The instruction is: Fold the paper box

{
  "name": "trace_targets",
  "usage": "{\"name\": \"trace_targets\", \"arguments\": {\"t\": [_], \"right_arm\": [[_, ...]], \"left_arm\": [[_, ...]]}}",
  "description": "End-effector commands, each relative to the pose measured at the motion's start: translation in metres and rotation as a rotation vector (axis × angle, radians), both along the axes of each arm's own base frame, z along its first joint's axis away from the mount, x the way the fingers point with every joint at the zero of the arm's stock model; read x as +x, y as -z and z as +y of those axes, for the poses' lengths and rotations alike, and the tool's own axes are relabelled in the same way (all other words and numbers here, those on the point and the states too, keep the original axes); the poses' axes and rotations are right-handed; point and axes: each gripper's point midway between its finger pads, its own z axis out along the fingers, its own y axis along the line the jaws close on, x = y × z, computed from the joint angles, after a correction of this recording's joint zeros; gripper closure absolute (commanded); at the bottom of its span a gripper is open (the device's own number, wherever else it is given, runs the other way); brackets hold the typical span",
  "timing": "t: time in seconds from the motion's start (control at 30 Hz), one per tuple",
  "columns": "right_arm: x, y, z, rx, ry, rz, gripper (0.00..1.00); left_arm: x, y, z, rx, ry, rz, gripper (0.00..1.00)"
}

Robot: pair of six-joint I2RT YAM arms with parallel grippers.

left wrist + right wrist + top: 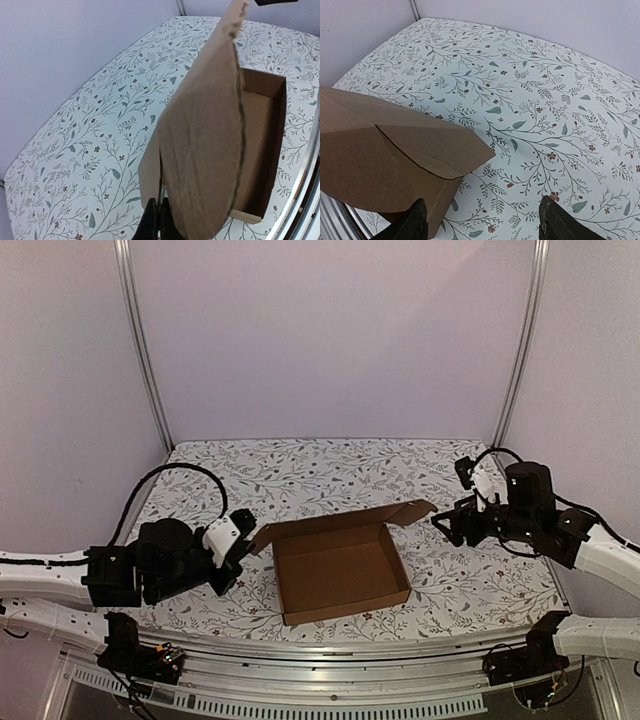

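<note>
Status: the paper box [340, 570] sits on the tabletop [300, 465], slightly near of centre, between the two arms. The tray base and low walls look formed; the lid panel along the far side is not closed. Our left hand [240, 540] is at the box's far-left corner, fingers pressed together on the left ear flap [210, 140], which stands up in the left wrist view. It reads as a pinch on the flap's lower edge, though the flap half hides the contact. Our right hand [482, 227] is spread wide just right of the far-right corner, with the right ear flap [420, 145] lying by its left finger and nothing gripped. Handling, as we judge it: corrugated board, light, stiff across the panels and weak only at the crease lines, so it hinges where scored and kinks if we push mid-panel. The surface is matte, so grip should be fine, but the empty tray will likely slide on the tabletop under any sideways push, so one hand should brace it. Best holds are the thin free edges of the ear flaps, close to the crease, pinched flat across the board. We avoid squeezing the tray walls, since they may pop open.
</note>
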Motion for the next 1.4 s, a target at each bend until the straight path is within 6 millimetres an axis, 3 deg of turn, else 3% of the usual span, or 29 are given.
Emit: {"name": "trace_targets", "arguments": {"t": [0.0,0.13,0.37,0.67,0.83,1.03,1.37], "right_arm": [[0.002,-0.007,0.025,0.085,-0.115,-0.031,0.28],[0.005,-0.004,0.039,0.100,-0.187,-0.066,0.31],[0.010,-0.005,0.045,0.047,-0.245,-0.121,0.32],[0.002,0.002,0.052,0.067,-0.301,-0.086,0.44],[-0.001,0.007,0.046,0.066,-0.269,-0.081,0.55],[-0.005,0.008,0.043,0.077,-0.262,-0.076,0.81],[-0.007,-0.004,0.044,0.112,-0.256,-0.104,1.00]], "left_arm": [[-0.001,-0.004,-0.006,-0.048,0.029,0.016,1.00],[-0.001,-0.003,-0.007,-0.049,0.030,0.022,1.00],[-0.001,-0.005,-0.004,-0.053,0.025,0.017,1.00],[0.003,-0.004,-0.002,-0.045,-0.007,0.020,1.00],[0.005,0.001,-0.005,-0.031,-0.013,0.047,1.00],[0.006,-0.001,-0.005,-0.044,-0.020,0.057,1.00],[0.005,-0.012,-0.009,-0.086,-0.022,0.088,1.00]]}}
